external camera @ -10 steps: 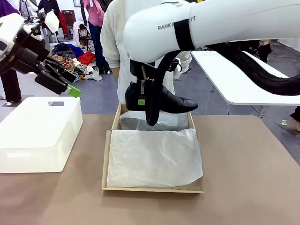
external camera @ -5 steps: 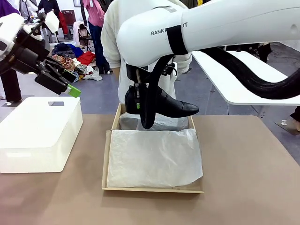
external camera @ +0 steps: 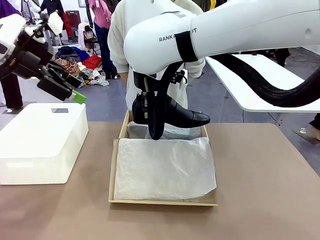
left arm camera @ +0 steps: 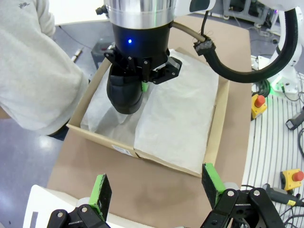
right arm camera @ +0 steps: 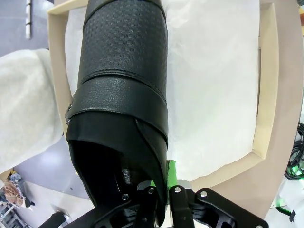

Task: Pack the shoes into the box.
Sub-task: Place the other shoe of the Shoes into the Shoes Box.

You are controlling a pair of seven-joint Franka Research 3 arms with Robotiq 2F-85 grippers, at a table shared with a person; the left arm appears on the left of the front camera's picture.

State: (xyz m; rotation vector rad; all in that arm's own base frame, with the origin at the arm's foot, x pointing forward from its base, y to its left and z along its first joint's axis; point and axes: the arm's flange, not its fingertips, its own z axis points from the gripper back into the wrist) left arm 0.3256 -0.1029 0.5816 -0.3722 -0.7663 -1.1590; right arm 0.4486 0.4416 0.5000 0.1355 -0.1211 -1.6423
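Over the far end of the brown cardboard shoebox (external camera: 114, 170), lined with white tissue paper (external camera: 165, 167), hangs one black glossy leather shoe (external camera: 185, 116), its toe pointing to my right. My right gripper (external camera: 146, 112) is pinched tight on the rim of its opening at the heel. The sole seems clear of the paper, though I cannot be sure. My left gripper (left arm camera: 154, 184) hovers spread wide and empty, up by the white rectangular box (external camera: 42, 140).

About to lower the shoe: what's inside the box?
White tissue paper lines the box; no shoe lies on it. Anything beneath the paper is hidden. The right gripper holds one shoe above it.
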